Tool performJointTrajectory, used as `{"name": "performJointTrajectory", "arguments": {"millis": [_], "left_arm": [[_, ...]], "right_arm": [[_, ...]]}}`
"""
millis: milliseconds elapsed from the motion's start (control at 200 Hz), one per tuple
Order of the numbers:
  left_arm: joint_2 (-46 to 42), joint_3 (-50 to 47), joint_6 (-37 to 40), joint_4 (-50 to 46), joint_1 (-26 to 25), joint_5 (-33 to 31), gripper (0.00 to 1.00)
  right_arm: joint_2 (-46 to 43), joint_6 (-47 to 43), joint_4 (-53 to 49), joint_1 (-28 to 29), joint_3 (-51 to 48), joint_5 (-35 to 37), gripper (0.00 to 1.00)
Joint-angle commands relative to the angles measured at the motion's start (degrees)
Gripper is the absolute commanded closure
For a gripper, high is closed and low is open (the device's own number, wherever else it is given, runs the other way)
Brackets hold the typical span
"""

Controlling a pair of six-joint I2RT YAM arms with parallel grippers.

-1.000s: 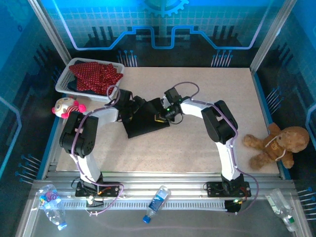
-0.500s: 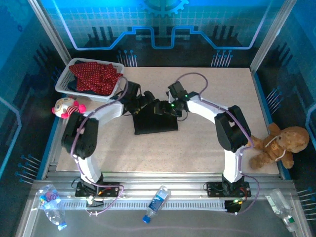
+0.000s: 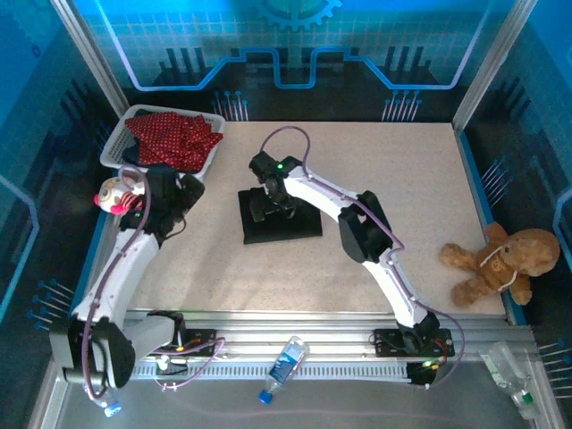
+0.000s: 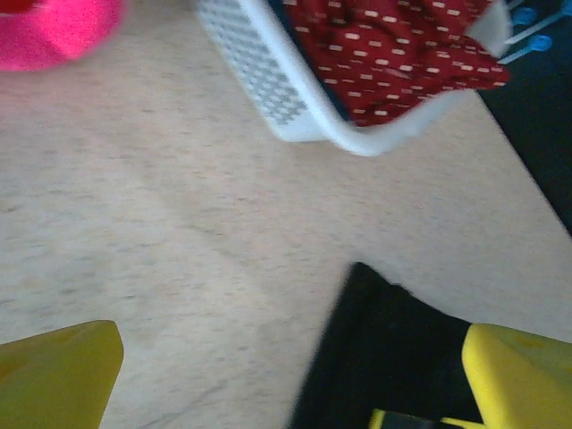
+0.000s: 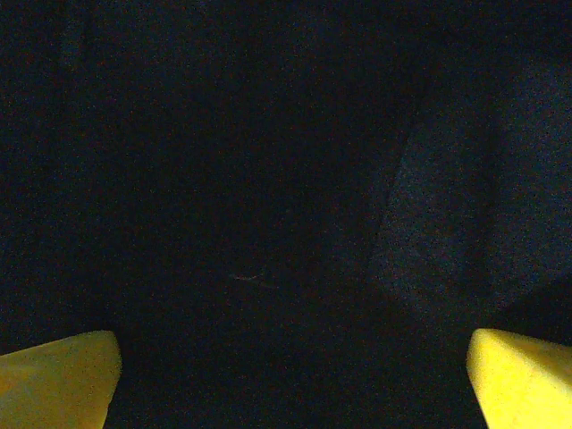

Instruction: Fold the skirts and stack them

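- Since half a second ago, the left arm (image 3: 121,268) has swung off the black skirt (image 3: 280,219) toward the basket (image 3: 114,154). The right arm (image 3: 322,192) has reached across the skirt.
- Beige speckled surface (image 3: 402,179), ringed by metal posts and blue-lit panels.
- Counted: three skirts, one basket, two plush toys (pink-and-white toy (image 3: 121,192), brown bear (image 3: 500,259)), three plastic bottles (image 3: 284,365) by the near rail.
- Black skirt: a flat folded rectangle directly beneath the right jaws, which stand wide apart and empty.
- Red skirt (image 3: 174,138): pale-flecked, crumpled in the basket, ahead of the left jaws, likewise wide apart and empty.
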Motion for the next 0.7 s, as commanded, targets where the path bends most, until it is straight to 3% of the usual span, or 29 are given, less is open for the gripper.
{"name": "performJointTrajectory", "arguments": {"millis": [0, 105, 275, 485, 690], "left_arm": [[-6.5, -2.5, 3.2, -5.5, 2.2, -3.0, 0.01], [-11.1, -4.3, 4.0, -7.1, 3.5, -3.0, 0.01], [-14.7, -5.6, 6.0, -8.9, 4.2, -3.4, 0.01], [-12.8, -6.8, 5.9, -7.7, 4.5, -2.1, 0.01], [-7.1, -7.2, 2.7, -1.6, 4.5, 1.3, 0.01]], "right_arm": [[3.9, -4.2, -11.2, 0.7, 5.4, 2.3, 0.0], [5.2, -7.0, -15.0, 0.8, 5.2, 6.3, 0.0], [0.1, -9.4, -13.2, -2.9, -5.2, 10.4, 0.0], [-5.4, -12.3, -9.7, -12.1, -14.8, 8.7, 0.0], [-2.9, -19.4, -10.6, -23.6, -11.5, 8.4, 0.0]]}}
